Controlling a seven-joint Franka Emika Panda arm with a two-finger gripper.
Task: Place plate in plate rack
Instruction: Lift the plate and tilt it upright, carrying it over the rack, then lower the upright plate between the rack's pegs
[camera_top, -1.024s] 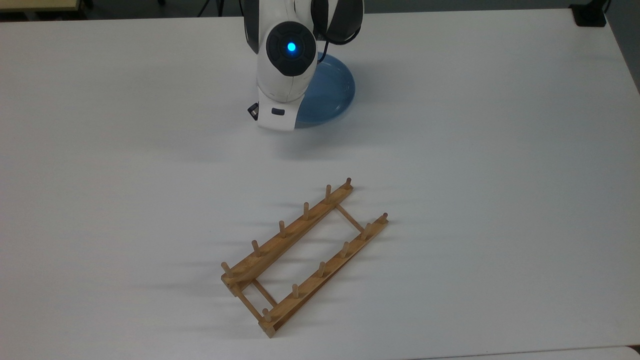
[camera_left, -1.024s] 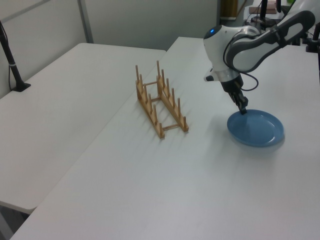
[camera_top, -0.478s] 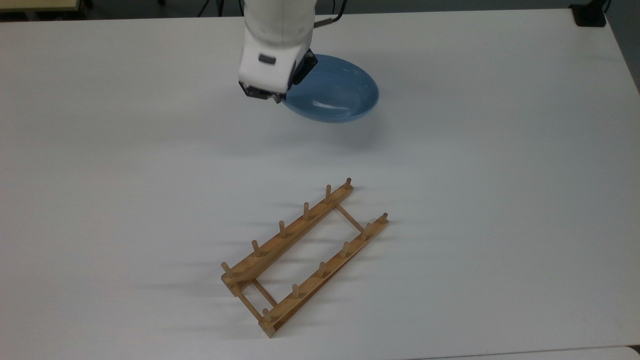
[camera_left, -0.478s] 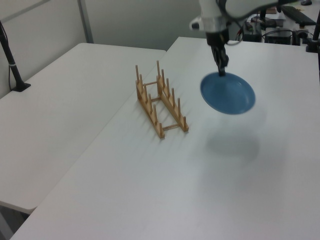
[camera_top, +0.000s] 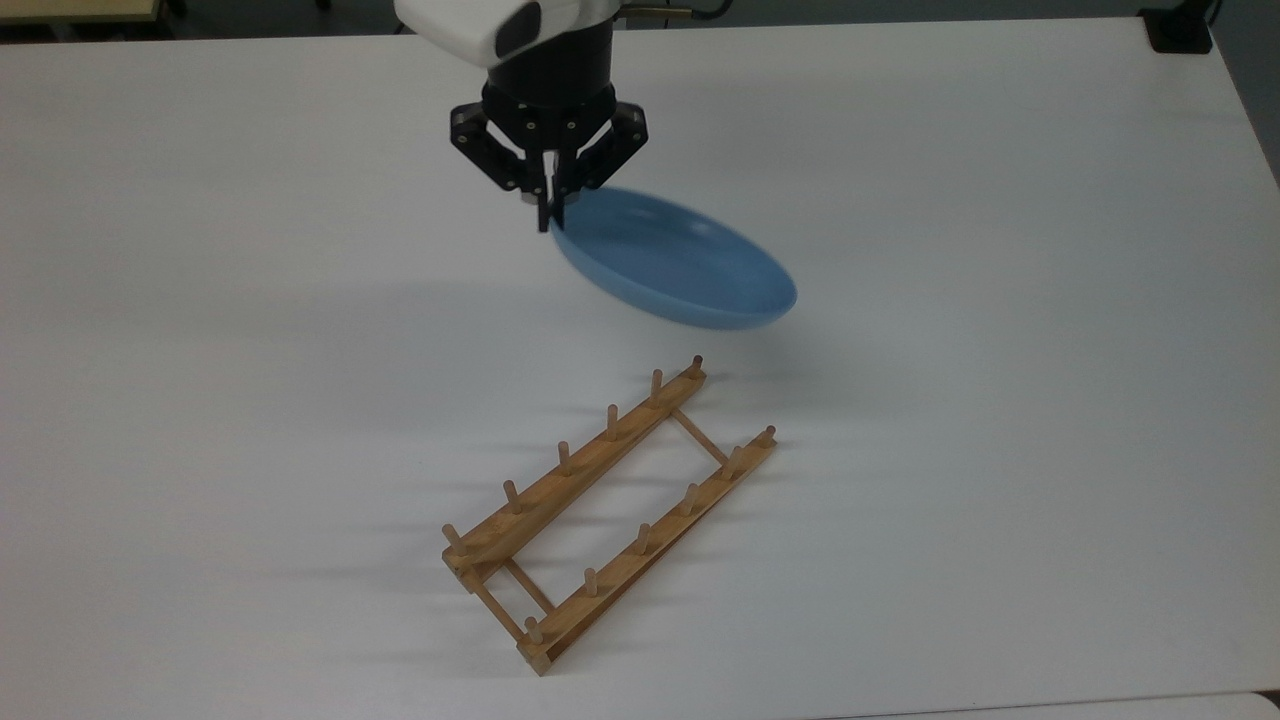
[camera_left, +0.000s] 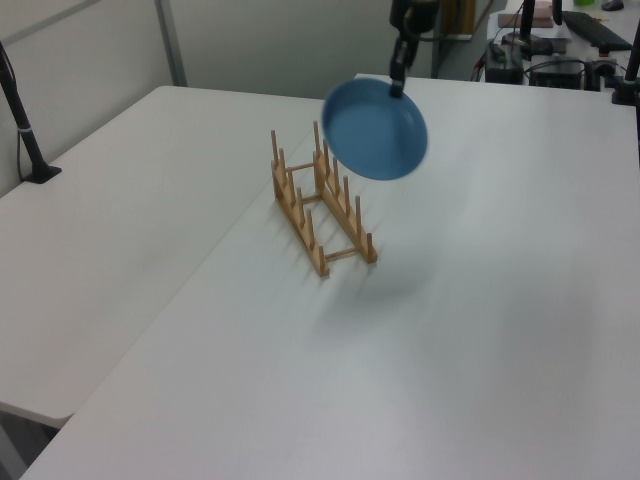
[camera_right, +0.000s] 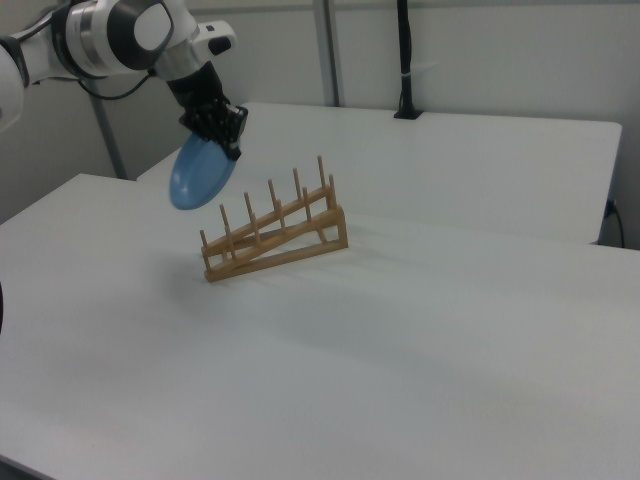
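Note:
The light-blue plate (camera_top: 680, 262) hangs in the air, tilted, held by its rim. My gripper (camera_top: 549, 222) is shut on the plate's upper edge. In the left view the plate (camera_left: 377, 129) faces the camera below the gripper (camera_left: 397, 90), just above and to the right of the rack's far end. The wooden plate rack (camera_top: 607, 512) lies on the white table, nearer the top view's bottom than the plate. In the right view the plate (camera_right: 201, 173) hangs to the left of the plate rack (camera_right: 275, 233), under the gripper (camera_right: 233, 150).
The white table (camera_top: 1000, 350) spreads wide around the rack. A second table (camera_left: 120, 190) adjoins on the left view's left. A black post (camera_right: 405, 60) stands on the far table in the right view. A black object (camera_top: 1178, 30) sits at the top view's upper right corner.
The plate has been lifted off the table, tilted up and carried toward the rack. The wrist has turned so the fingers now show from above.

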